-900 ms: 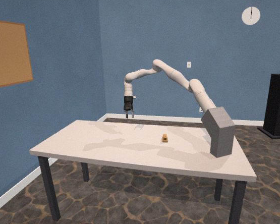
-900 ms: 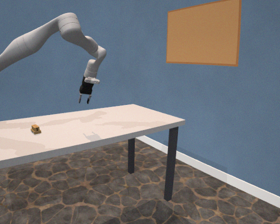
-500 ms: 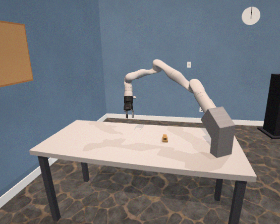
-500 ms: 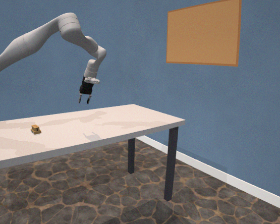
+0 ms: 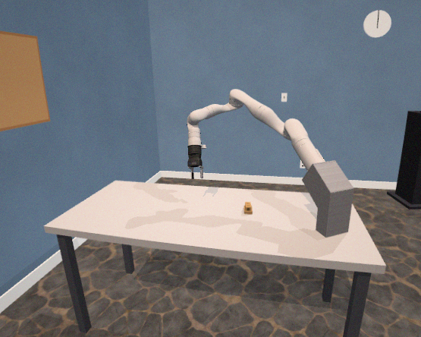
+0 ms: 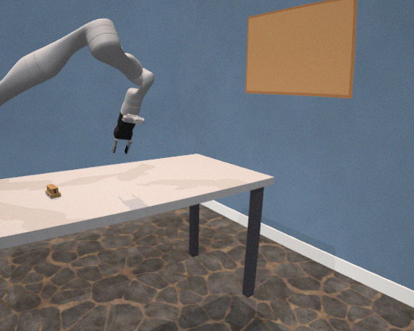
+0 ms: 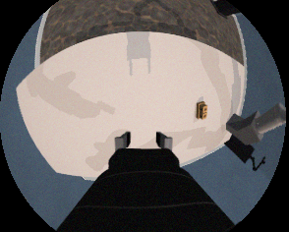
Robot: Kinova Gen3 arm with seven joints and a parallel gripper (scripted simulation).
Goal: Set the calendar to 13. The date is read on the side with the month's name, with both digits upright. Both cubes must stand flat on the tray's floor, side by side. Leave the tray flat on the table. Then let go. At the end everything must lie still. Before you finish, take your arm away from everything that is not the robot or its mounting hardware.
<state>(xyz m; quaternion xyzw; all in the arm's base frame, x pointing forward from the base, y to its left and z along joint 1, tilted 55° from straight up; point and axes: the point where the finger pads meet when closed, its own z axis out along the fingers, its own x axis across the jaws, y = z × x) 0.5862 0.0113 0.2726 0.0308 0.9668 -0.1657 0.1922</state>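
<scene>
Well away from the gripper (image 5: 196,174), off toward the arm's base, sits the calendar (image 5: 248,208): a small tan wooden block set on the white table (image 5: 175,220), too small for its digits or month side to be read. High above the table, the gripper points down with its fingers fully apart, empty, touching nothing.
</scene>
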